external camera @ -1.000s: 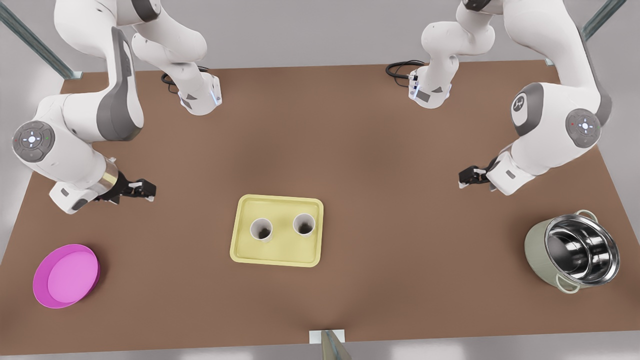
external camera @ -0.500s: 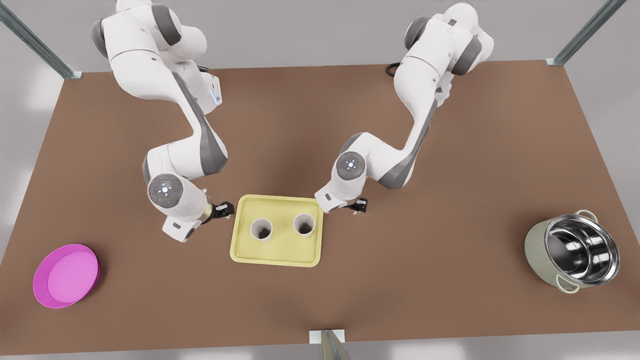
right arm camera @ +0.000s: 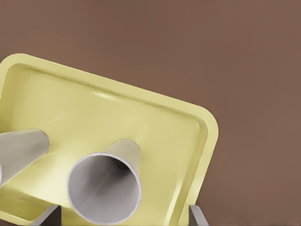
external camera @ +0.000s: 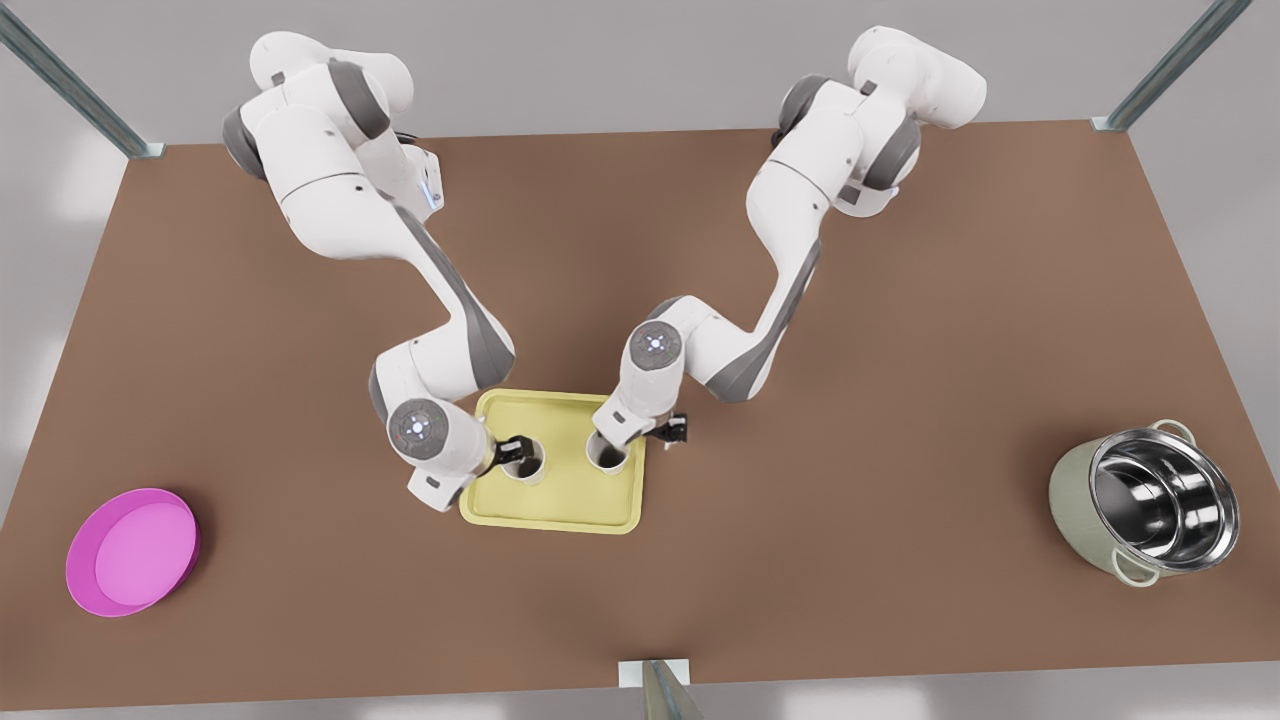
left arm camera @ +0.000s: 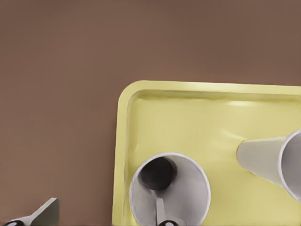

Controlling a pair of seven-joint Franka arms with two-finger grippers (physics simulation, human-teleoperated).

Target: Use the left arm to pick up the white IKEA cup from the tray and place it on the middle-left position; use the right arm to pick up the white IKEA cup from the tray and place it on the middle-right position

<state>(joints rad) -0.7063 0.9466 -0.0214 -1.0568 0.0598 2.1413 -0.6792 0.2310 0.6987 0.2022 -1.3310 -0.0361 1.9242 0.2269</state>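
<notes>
My left fingers (left arm camera: 47, 214) spread wide, straddling one white cup's (left arm camera: 170, 190) rim on the yellow tray (external camera: 560, 505). My right fingers (right arm camera: 52, 216) gape around the other cup (right arm camera: 106, 188); both cups empty.

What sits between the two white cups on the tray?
Nothing: in the front view, bare yellow tray floor separates the left-hand cup from the right-hand cup.

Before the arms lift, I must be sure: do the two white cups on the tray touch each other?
Apart. The front view shows bare tray between its left cup and right cup.
</notes>
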